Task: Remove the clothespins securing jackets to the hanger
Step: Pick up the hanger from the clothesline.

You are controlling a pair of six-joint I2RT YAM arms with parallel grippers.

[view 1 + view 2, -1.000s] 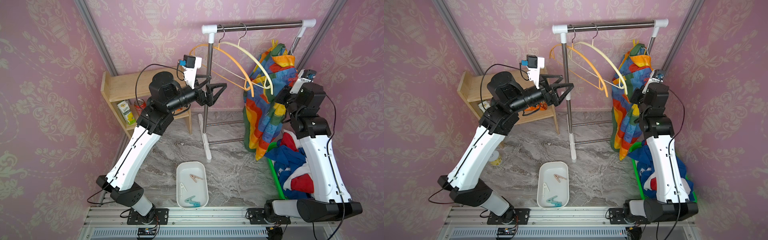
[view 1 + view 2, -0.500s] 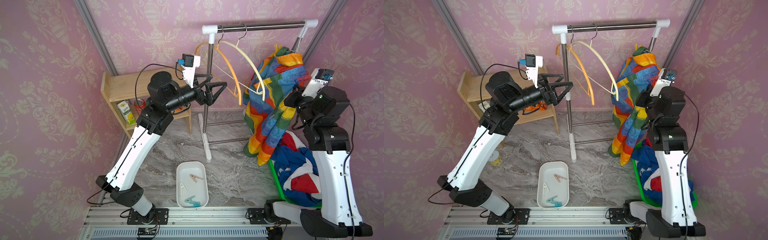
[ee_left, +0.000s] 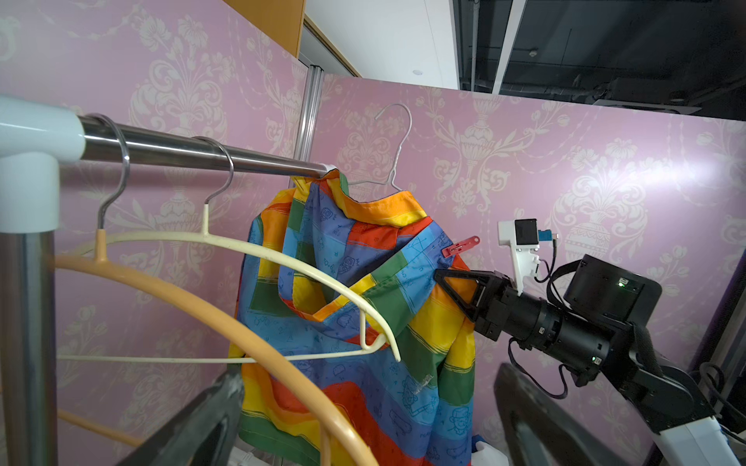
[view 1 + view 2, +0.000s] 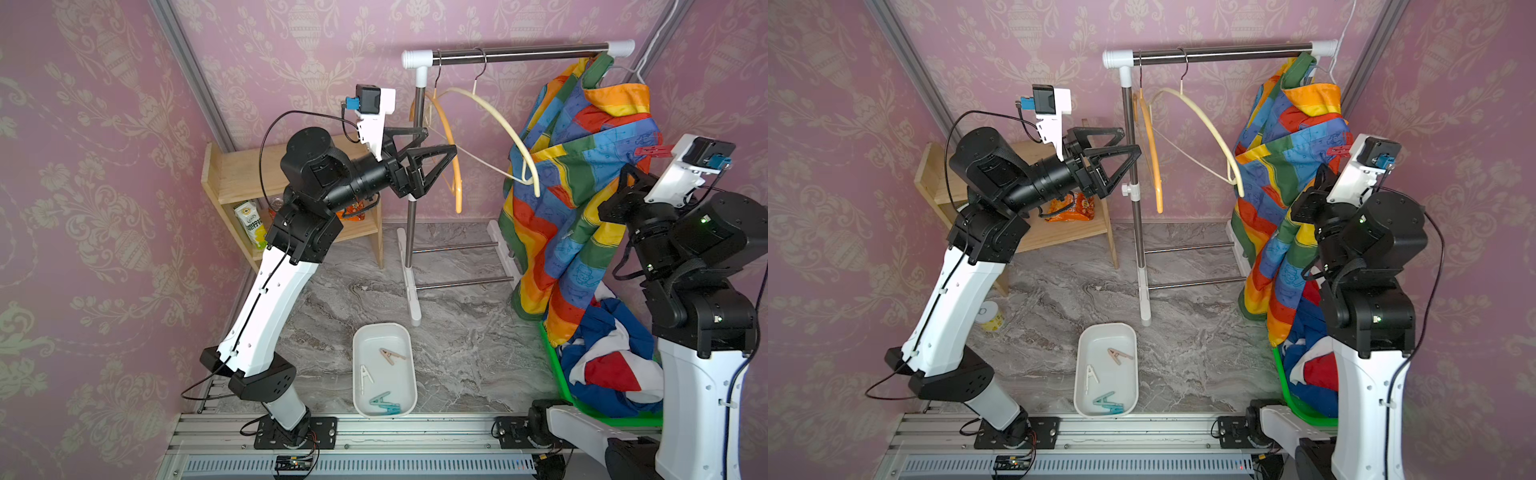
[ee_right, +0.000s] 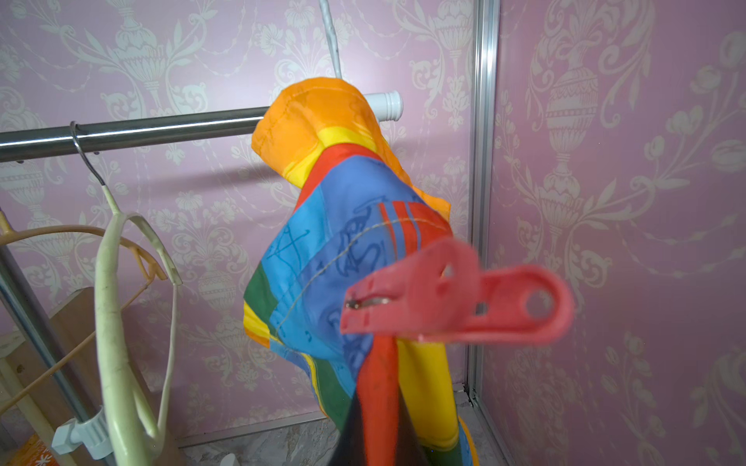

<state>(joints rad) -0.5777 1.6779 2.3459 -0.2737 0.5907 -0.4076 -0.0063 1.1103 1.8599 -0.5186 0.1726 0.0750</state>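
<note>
Since your right gripper (image 3: 444, 278) is clamped on the shoulder of the rainbow jacket (image 3: 363, 250), just under the red clothespin (image 3: 460, 246), bring the wide-open left gripper (image 4: 439, 140) across from the rack post (image 4: 410, 232). Squeeze the pin's tail ends squarely and lift it off without jerking the fabric.
</note>
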